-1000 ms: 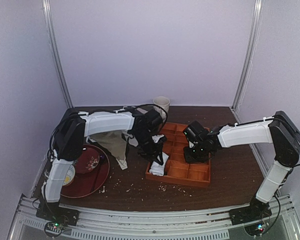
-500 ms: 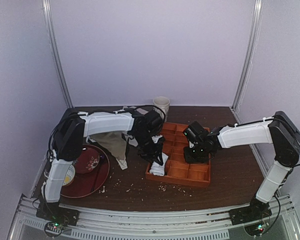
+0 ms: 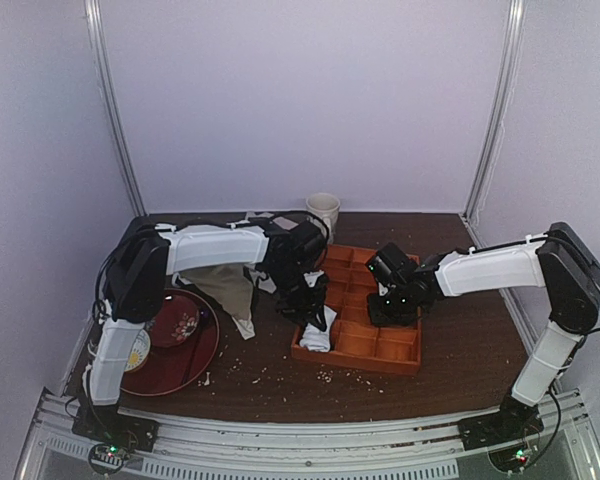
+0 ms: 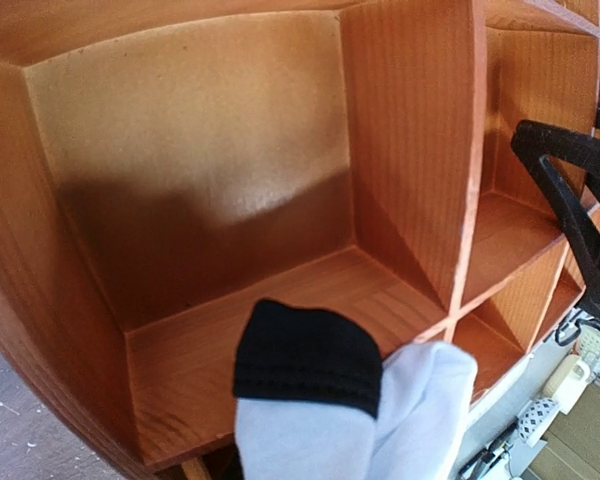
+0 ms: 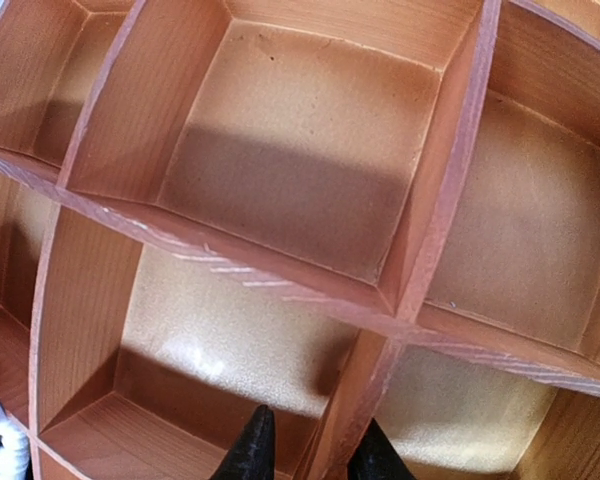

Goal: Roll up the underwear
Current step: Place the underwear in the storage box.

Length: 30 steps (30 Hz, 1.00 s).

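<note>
The underwear (image 3: 316, 336) is a white bundle with a black hem, lying in the near-left compartment of an orange wooden divider tray (image 3: 380, 357). My left gripper (image 3: 309, 304) is right above it and shut on its top. In the left wrist view the white cloth with its black hem (image 4: 308, 356) covers my fingers and hangs over a compartment wall (image 4: 410, 130). My right gripper (image 3: 393, 308) is down on the tray's middle. In the right wrist view its two black fingertips (image 5: 256, 448) straddle a divider wall (image 5: 352, 420), closed on it.
A pale cup (image 3: 323, 209) stands at the table's back. An olive-beige garment (image 3: 230, 282) lies left of the tray. A dark red plate (image 3: 195, 358) with a small bowl (image 3: 176, 323) sits at the near left. Crumbs (image 3: 330, 377) are scattered in front of the tray.
</note>
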Available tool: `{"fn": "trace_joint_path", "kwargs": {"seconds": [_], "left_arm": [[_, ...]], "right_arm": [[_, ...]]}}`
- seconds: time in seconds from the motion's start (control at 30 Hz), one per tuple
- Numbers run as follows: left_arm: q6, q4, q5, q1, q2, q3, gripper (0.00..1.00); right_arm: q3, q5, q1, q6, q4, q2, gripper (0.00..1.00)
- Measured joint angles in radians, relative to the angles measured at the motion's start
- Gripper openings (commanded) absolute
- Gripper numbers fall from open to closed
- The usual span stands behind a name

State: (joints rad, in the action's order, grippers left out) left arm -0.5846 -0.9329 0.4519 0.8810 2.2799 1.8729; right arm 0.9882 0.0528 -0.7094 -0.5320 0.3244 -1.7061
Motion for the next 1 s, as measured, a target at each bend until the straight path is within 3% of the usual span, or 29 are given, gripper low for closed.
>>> {"fn": "trace_joint_path", "kwargs": {"seconds": [0.77, 0.9, 1.0], "left_arm": [[-0.057, 0.019, -0.050, 0.016, -0.005, -0.016, 0.00], [-0.063, 0.024, -0.057, 0.018, -0.008, -0.019, 0.17], [-0.064, 0.024, -0.063, 0.019, -0.011, -0.019, 0.20]], "right_arm": [[-0.021, 0.009, 0.000, -0.014, -0.037, 0.002, 0.23], [-0.021, 0.009, 0.000, -0.014, -0.037, 0.002, 0.23], [-0.021, 0.010, 0.000, -0.014, -0.036, 0.002, 0.23]]}}
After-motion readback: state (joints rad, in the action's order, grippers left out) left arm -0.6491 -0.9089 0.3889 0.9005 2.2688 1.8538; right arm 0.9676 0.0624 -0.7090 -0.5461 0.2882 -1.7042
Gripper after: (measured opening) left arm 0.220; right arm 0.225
